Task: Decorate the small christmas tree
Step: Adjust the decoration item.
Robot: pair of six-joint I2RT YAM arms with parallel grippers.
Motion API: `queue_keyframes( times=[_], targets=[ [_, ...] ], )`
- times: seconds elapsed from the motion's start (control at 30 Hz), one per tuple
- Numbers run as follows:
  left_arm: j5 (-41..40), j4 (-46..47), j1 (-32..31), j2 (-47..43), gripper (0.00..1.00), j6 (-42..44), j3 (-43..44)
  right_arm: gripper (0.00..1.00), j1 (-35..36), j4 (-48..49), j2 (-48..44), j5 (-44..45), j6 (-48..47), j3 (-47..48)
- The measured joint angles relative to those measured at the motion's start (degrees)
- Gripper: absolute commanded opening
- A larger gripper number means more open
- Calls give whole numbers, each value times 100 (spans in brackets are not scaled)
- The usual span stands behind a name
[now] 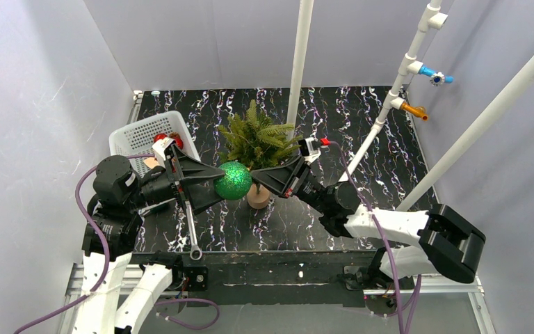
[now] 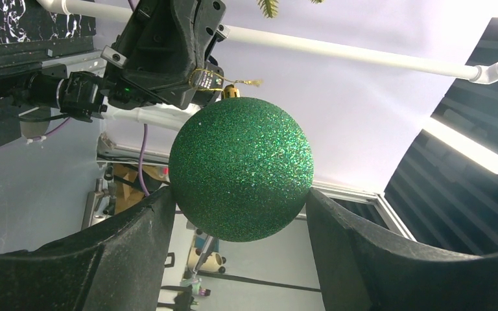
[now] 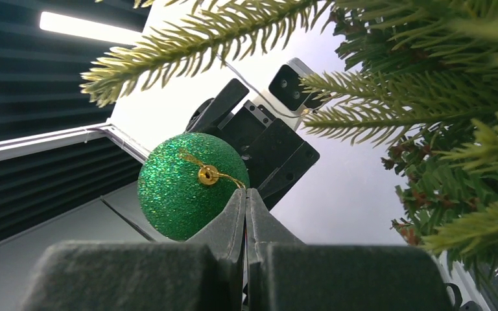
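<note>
The small christmas tree (image 1: pixel 259 139) stands mid-table on its tan wooden base (image 1: pixel 258 197); its branches fill the right of the right wrist view (image 3: pixel 428 97). My left gripper (image 1: pixel 226 182) is shut on a green glitter ball (image 1: pixel 233 180), held just in front of the tree. Both fingers touch the ball's sides in the left wrist view (image 2: pixel 241 168). My right gripper (image 1: pixel 254 175) meets it from the right. Its jaws are closed on the ball's gold hanging string (image 3: pixel 230 181), next to the gold cap (image 3: pixel 207 173). The string also shows in the left wrist view (image 2: pixel 233 83).
A white basket (image 1: pixel 146 136) holding red ornaments (image 1: pixel 160 138) stands at the back left, behind the left arm. A silver wrench-like tool (image 1: pixel 192 233) lies near the front edge. White poles (image 1: pixel 299 62) (image 1: pixel 389 104) (image 1: pixel 487 118) rise behind and to the right of the tree.
</note>
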Motion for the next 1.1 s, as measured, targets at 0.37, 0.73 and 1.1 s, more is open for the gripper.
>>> queue_keyframes(
  times=[0.37, 0.73, 1.1],
  targets=[
    [90, -39, 0, -4, 35, 109, -37, 1, 0, -1462, -1462, 317, -669, -94],
    [129, 42, 0, -4, 35, 129, -55, 1, 0, -2479, -1707, 282, -1228, 37],
    [177, 55, 0, -4, 35, 138, -127, 24, 0, -2573, -1285, -94, -1270, 350]
  ],
)
